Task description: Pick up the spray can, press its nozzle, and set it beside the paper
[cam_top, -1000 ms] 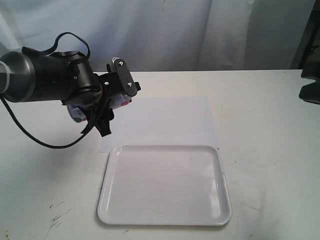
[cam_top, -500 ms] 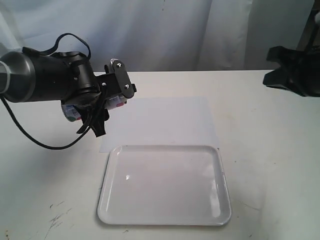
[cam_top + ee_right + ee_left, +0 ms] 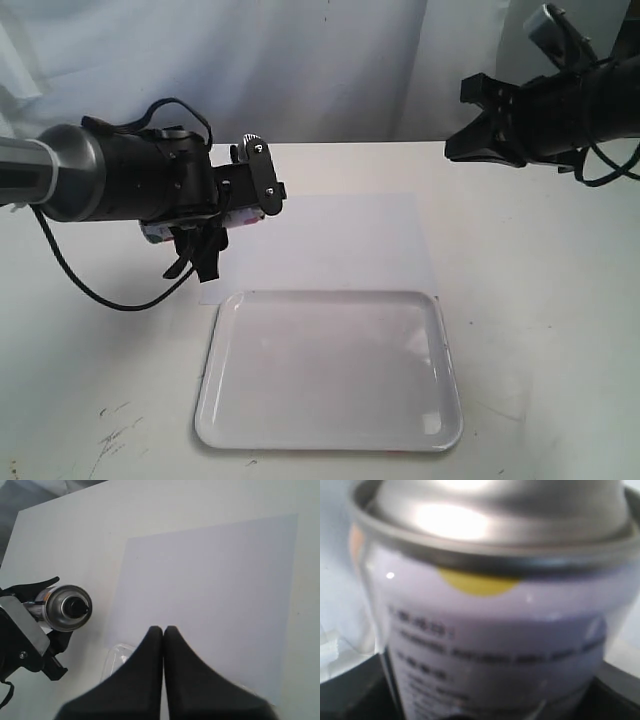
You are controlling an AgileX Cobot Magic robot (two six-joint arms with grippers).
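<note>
Several lines of small dark print run across the spray can (image 3: 490, 630) in the left wrist view, but they are too blurred to read; above them sit a yellow dot and, at one edge, an orange one, under the silver shoulder. The can lies on its side, clamped between the two fingers of the left hand (image 3: 236, 222), one black finger above it and one below, lifted off the desk (image 3: 540, 300) just beside the left edge of the paper (image 3: 340, 240). In the right wrist view its nozzle (image 3: 75, 607) shows end-on, a black button in the middle of the silver dome, facing the right arm. The left arm reaches in roughly level from the left, its wrist rolled and a black cable looping under it. The right arm is raised over the desk's far right, and the right hand (image 3: 163, 630) points towards the can with its fingers pressed together, holding nothing. A glossy white tray (image 3: 330, 370) lies near the paper's front edge.
</note>
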